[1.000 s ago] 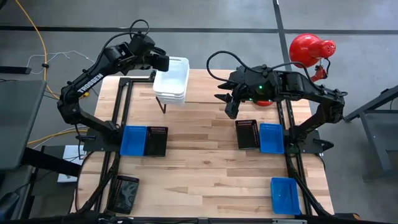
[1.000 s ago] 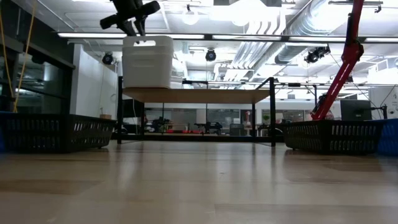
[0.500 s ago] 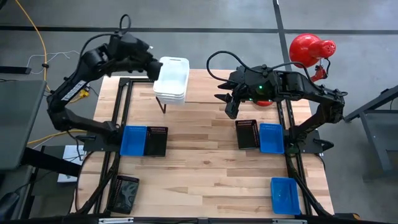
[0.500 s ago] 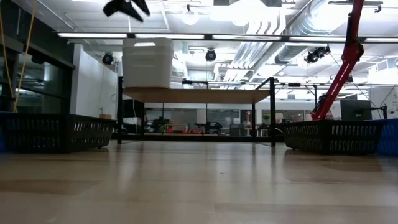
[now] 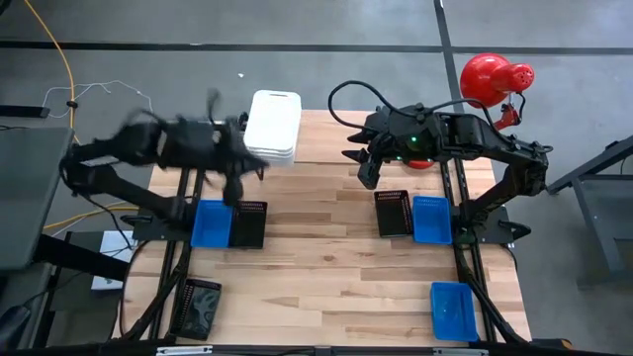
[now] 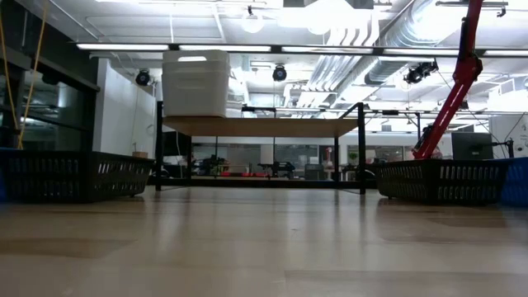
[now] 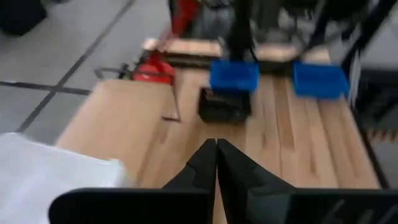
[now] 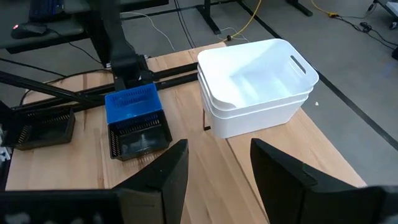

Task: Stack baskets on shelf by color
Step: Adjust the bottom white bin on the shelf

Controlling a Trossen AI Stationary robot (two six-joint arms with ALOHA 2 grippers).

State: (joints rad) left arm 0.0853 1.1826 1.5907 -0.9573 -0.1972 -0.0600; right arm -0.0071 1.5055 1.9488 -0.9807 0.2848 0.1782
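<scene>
Two white baskets (image 5: 272, 126) sit nested on the left end of the shelf (image 6: 260, 125), their bottom on its plank; they also show in the right wrist view (image 8: 255, 84). My left gripper (image 5: 240, 173) is shut and empty, blurred in motion, above the table just near of the white stack and far of a blue basket (image 5: 212, 222) and a black basket (image 5: 248, 223). Its fingertips (image 7: 216, 149) meet. My right gripper (image 5: 358, 163) is open and empty, above the table's far middle, right of the white stack; its own view (image 8: 217, 149) shows the gap.
On the right side of the table a black basket (image 5: 394, 213) and a blue basket (image 5: 431, 219) stand side by side. Another blue basket (image 5: 452, 309) is at the near right and another black one (image 5: 201, 307) at the near left. A red object (image 5: 490, 77) stands beyond the far right corner.
My left gripper has gone from the far left rim of the white stack up and to the left, then swung toward the table's near edge, down toward the left blue and black baskets. The white stack has stayed on the shelf.
</scene>
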